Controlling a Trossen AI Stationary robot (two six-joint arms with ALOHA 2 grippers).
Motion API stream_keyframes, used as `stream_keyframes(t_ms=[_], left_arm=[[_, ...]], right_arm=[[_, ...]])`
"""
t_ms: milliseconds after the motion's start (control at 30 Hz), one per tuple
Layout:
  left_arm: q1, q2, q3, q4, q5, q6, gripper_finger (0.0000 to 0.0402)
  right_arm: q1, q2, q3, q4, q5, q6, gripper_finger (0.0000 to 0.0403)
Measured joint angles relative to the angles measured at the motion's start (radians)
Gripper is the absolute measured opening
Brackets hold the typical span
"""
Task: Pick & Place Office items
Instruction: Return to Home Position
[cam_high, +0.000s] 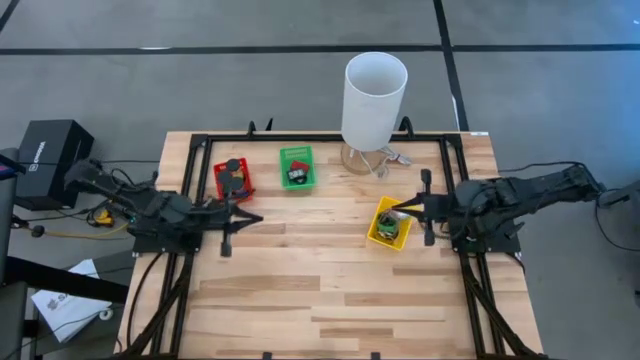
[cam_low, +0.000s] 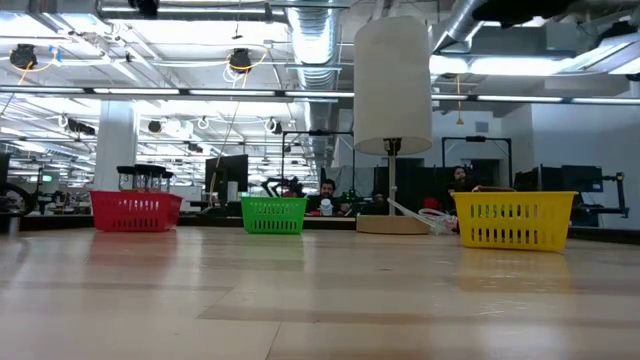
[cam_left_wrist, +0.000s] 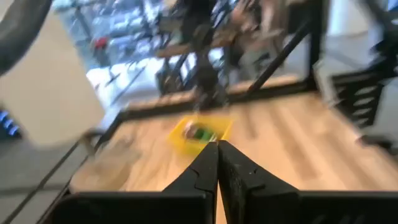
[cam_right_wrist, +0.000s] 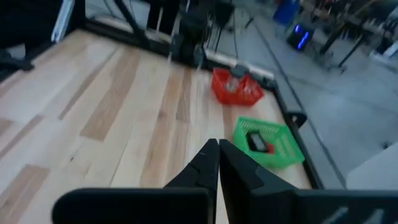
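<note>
The left gripper (cam_high: 252, 218) is hovering at left-centre of the high view, just below the red bin (cam_high: 218, 183). Its two fingers (cam_left_wrist: 208, 168) are pressing flat together with nothing between them. Across the table (cam_high: 330, 290), the right gripper (cam_high: 398, 211) is hanging at right-centre, its tip right at the upper edge of the yellow bin (cam_high: 378, 233). Its fingers (cam_right_wrist: 208, 163) are lying tip to tip too, gripping nothing.

The office items (cam_high: 235, 178) are sitting inside the bins. Dark pieces are resting in the red bin, upper left of centre. A black-and-red piece (cam_high: 296, 176) is lying in the green bin (cam_high: 297, 151) just to the right of it. A greenish piece (cam_high: 392, 226) is sitting in the yellow bin, right of centre.

The left wrist camera is looking across the wood at that yellow bin and its green contents. The right wrist camera is catching the red and green bins side by side near the table's edge.

In the low view the bins are lining up across the middle, with red at left, green left of centre and yellow at right. The tall white cylinder (cam_low: 393, 85) is rising at top centre between green and yellow. People (cam_low: 327, 190) are showing in the room behind.
</note>
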Motion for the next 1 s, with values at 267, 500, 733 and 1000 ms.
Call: stream_keyframes(t_ms=[267,500,733,1000], left_arm=[[0.218,-0.110,-0.087,0.009,0.112,-0.016,0.0002],[0.269,-0.307,-0.236,0.036,0.220,-0.114,0.0003],[0.269,-0.483,-0.419,0.106,0.114,-0.231,0.0002],[0.268,-0.576,-0.545,0.161,0.137,-0.192,0.0004]], right_arm=[[-0.138,-0.140,-0.114,0.077,-0.126,-0.001,0.0002],[-0.216,-0.327,-0.330,0.252,-0.190,0.047,0.0001],[-0.252,-0.529,-0.447,0.248,-0.192,0.084,0.0001],[-0.255,-0.708,-0.587,0.263,-0.191,0.121,0.0000]])
